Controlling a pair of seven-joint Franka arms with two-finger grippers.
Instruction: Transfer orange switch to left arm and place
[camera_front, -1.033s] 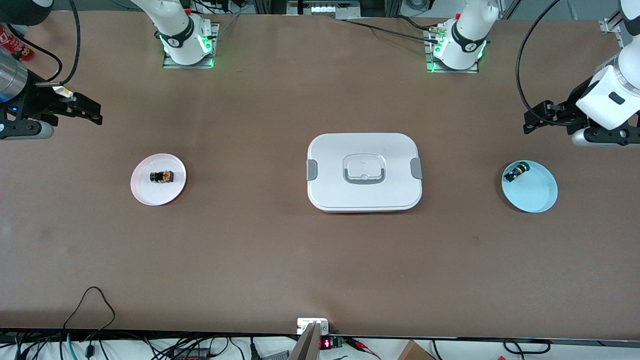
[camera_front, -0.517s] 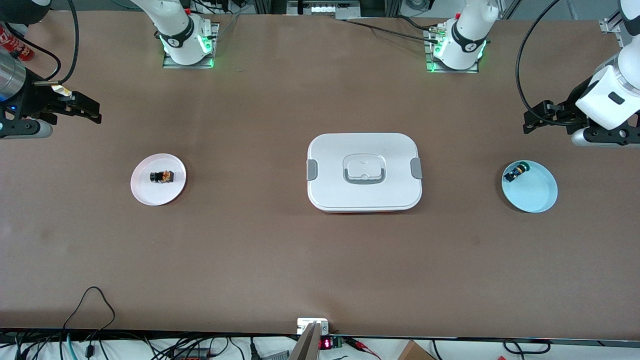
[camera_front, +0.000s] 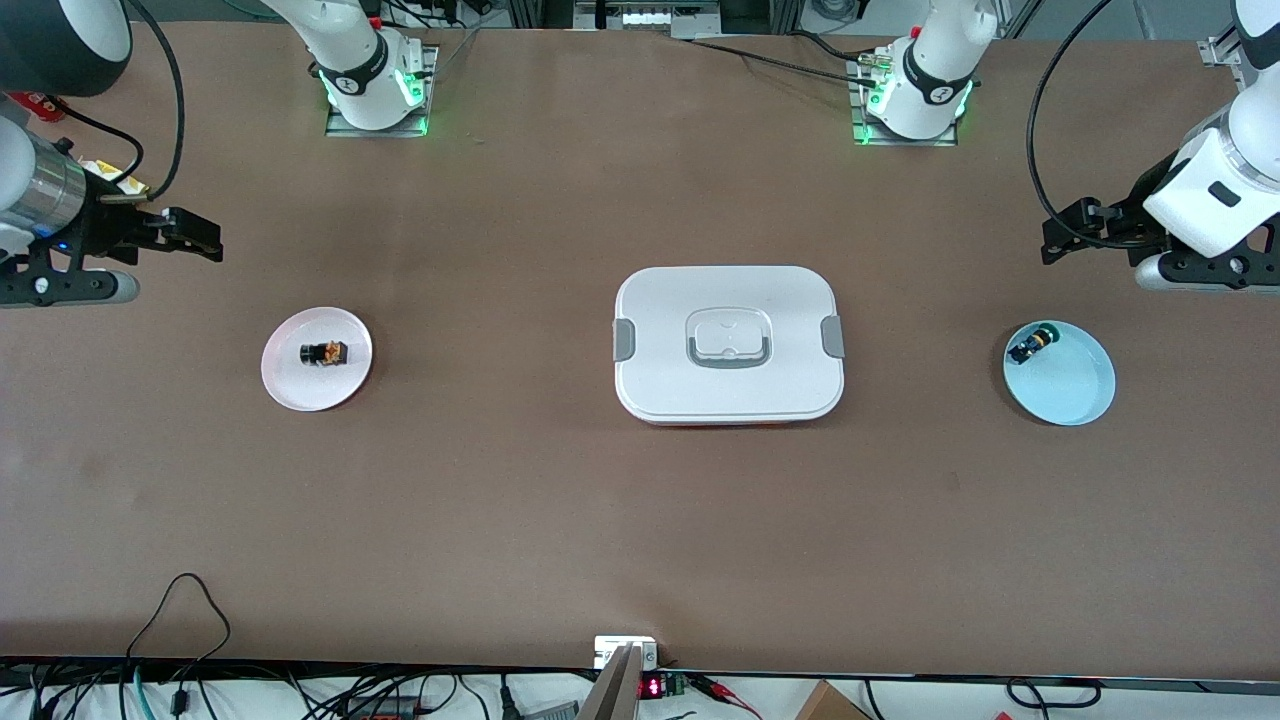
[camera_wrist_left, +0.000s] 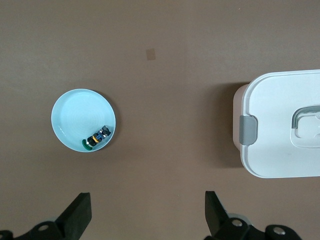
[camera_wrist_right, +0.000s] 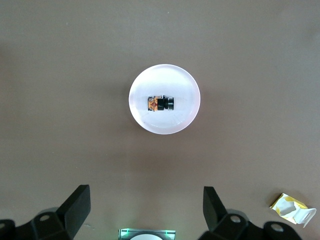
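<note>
A large white rounded-rectangular plastic box (camera_front: 729, 343) with grey side latches sits shut at the middle of the brown worktop (camera_front: 640, 520). Toward the right arm's end from the box, the tiny black cylindrical orange switch (camera_front: 324, 352) lies on its side on a round pink plate (camera_front: 290, 385). Toward the left arm's end from the box, a small black switch with a green cap (camera_front: 1032, 346) rests at the rim of a round pale-blue plate (camera_front: 1075, 395). The right gripper (camera_front: 195, 238) hangs above the worktop near the pink plate, jaws spread wide and empty. The left gripper (camera_front: 1068, 232) hangs near the blue plate, jaws likewise wide apart, holding nothing. A crumpled yellow-and-white wrapper (camera_wrist_right: 294, 208) lies near the right gripper.
</note>
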